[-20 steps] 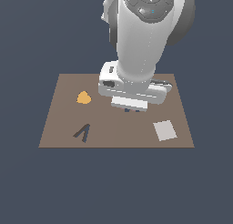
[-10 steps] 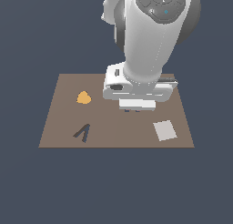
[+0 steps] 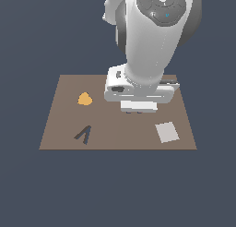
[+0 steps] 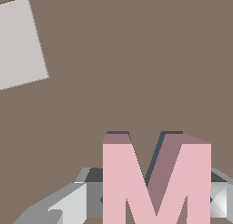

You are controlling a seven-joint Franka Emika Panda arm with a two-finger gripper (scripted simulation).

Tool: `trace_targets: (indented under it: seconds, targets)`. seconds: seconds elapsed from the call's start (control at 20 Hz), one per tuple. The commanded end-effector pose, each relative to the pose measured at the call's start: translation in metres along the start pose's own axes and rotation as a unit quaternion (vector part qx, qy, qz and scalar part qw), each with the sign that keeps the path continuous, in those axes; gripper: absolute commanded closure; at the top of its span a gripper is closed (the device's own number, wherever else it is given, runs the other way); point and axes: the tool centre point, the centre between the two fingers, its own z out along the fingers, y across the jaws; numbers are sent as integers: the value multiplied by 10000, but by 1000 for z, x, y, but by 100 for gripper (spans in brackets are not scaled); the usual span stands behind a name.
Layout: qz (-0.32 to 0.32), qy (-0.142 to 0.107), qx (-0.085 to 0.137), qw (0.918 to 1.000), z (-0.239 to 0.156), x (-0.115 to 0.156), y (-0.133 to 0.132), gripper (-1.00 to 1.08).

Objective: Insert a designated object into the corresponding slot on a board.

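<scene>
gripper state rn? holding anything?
Gripper: shut on the pink M-shaped block, held just above the brown board, over a dark blue-grey cutout only partly visible behind it.

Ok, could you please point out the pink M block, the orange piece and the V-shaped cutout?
pink M block [image 4: 119,182]: wrist view, on its front face, one upright leg.
orange piece [image 3: 84,99]: exterior view, on its middle.
V-shaped cutout [image 3: 83,135]: exterior view, near where its two strokes meet.

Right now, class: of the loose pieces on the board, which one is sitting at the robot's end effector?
The pink M block, seen between the end effector fingers in the wrist view. The orange piece and pale square lie apart on the board.
</scene>
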Motion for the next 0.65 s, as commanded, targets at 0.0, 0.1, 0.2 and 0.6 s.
trace_targets:
  seconds: [0.0, 0.1, 0.2, 0.6]
  targets:
    - [7, -3, -2, 10000, 5, 0, 0, 108]
    - [9, -2, -3, 10000, 7, 0, 0, 108]
    - [9, -2, -3, 10000, 7, 0, 0, -92]
    - [9, -2, -3, 10000, 7, 0, 0, -92]
